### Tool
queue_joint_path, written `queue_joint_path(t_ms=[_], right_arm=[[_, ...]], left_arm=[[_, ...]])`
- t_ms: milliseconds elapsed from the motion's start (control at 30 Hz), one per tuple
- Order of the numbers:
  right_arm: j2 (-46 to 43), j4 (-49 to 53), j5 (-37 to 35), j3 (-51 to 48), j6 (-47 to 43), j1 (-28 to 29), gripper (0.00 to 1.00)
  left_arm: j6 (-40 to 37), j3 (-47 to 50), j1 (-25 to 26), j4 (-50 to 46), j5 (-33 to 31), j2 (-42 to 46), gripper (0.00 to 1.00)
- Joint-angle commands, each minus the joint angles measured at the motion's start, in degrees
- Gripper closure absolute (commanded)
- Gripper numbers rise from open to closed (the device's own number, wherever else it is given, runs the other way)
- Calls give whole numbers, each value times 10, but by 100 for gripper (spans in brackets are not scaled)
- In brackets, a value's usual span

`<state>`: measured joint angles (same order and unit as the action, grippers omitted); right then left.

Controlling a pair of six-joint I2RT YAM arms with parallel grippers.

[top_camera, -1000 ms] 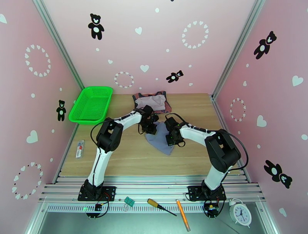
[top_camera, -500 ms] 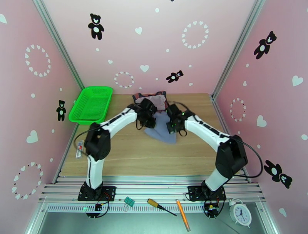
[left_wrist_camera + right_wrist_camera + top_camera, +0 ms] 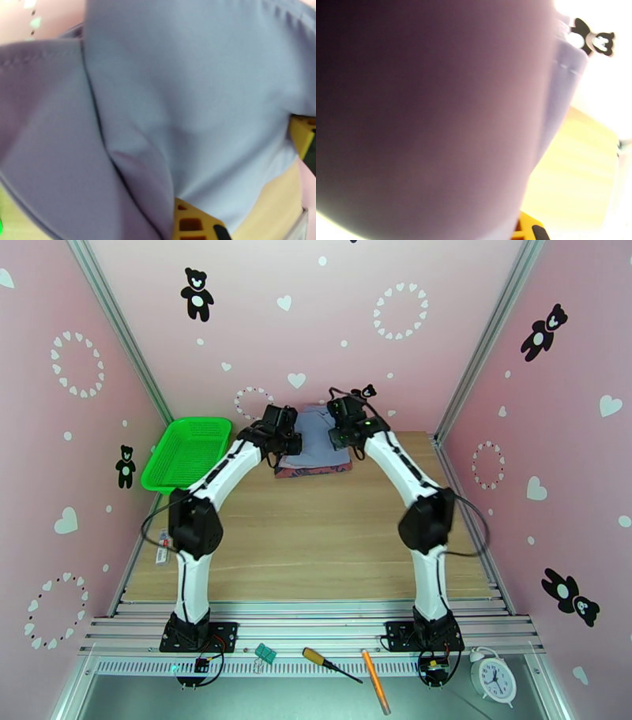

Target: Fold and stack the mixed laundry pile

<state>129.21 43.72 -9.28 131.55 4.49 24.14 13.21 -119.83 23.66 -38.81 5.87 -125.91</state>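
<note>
My left fingers (image 3: 179, 206) and right fingers (image 3: 525, 223) pinch the soft blue-grey cloth piece (image 3: 316, 441), stretched left-to-right just above the far rust-red garment (image 3: 312, 470).

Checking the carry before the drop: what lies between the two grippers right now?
In the top external view, the blue-grey piece stretches from the left gripper to the right gripper, held above the rust-red top.

I read the blue-grey piece (image 3: 197, 98) as smooth, matt cloth. The surface (image 3: 316, 548) is pale matt wood; the basket (image 3: 188, 455) at its far-left corner, glossy plastic mesh.
</note>
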Motion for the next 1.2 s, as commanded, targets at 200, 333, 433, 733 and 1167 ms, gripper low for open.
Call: queue_joint_path(t_ms=[200, 333, 433, 733, 1167], right_arm=[[217, -74, -5, 209, -1, -50, 100], [266, -122, -5, 210, 7, -51, 100], [289, -141, 0, 211, 28, -55, 99], [253, -125, 35, 208, 106, -80, 34], [-337, -267, -62, -432, 51, -89, 21]], left_arm=[[-11, -224, -27, -72, -83, -189, 100], [-7, -260, -42, -77, -96, -248, 100], [-2, -263, -54, -73, -97, -270, 100], [-22, -272, -59, -55, -88, -253, 2], [-93, 161, -60, 201, -133, 193, 1]])
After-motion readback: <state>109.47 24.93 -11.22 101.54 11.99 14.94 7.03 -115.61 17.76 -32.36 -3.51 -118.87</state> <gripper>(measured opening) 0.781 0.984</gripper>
